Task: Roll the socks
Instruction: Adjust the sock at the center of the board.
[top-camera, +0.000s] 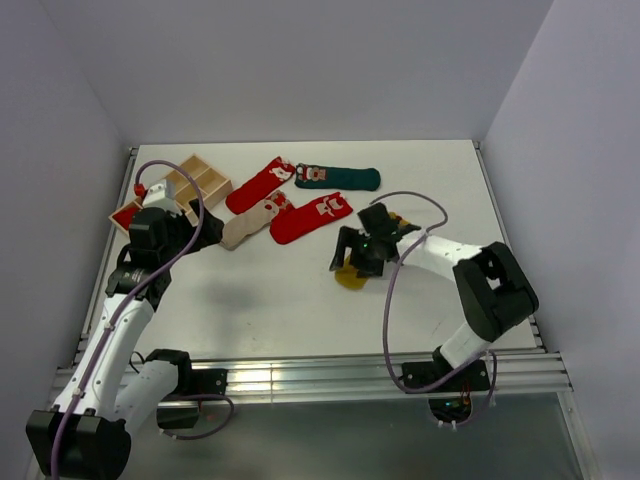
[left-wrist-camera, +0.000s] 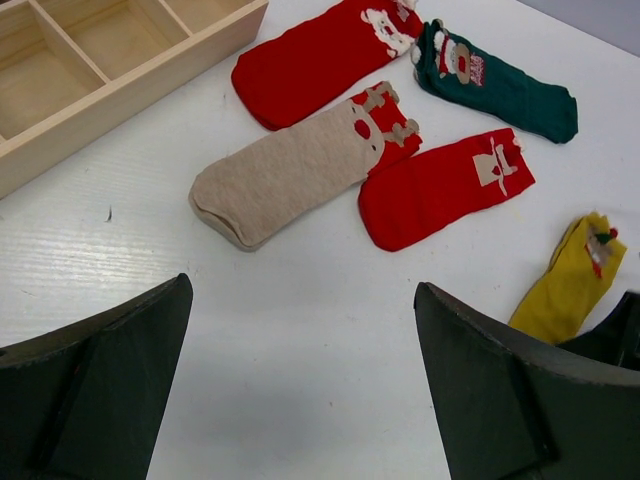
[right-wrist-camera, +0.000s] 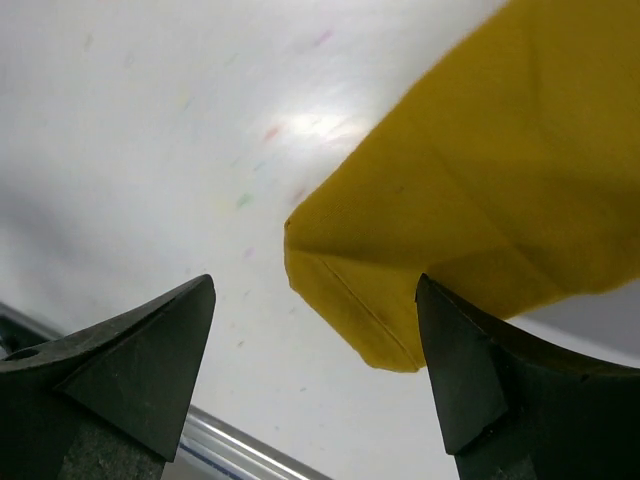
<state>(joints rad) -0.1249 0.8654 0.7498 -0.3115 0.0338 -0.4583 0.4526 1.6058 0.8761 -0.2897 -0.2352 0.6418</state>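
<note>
Risk: mustard sock (right-wrist-camera: 480, 190) lies at full length on the table (right-wrist-camera: 150, 120), only its corner between the right gripper (right-wrist-camera: 315, 290) fingers and offset toward one, so closing may pinch a single layer. Fingers wide apart, holding nothing; fabric contact unclear. Left gripper (left-wrist-camera: 300, 390) spread, empty, near the other socks (left-wrist-camera: 300, 170).

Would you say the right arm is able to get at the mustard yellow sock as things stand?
Probably yes: the right tool hangs directly over the yellow sock, its end showing between the open jaws, and nothing covers it.
</note>
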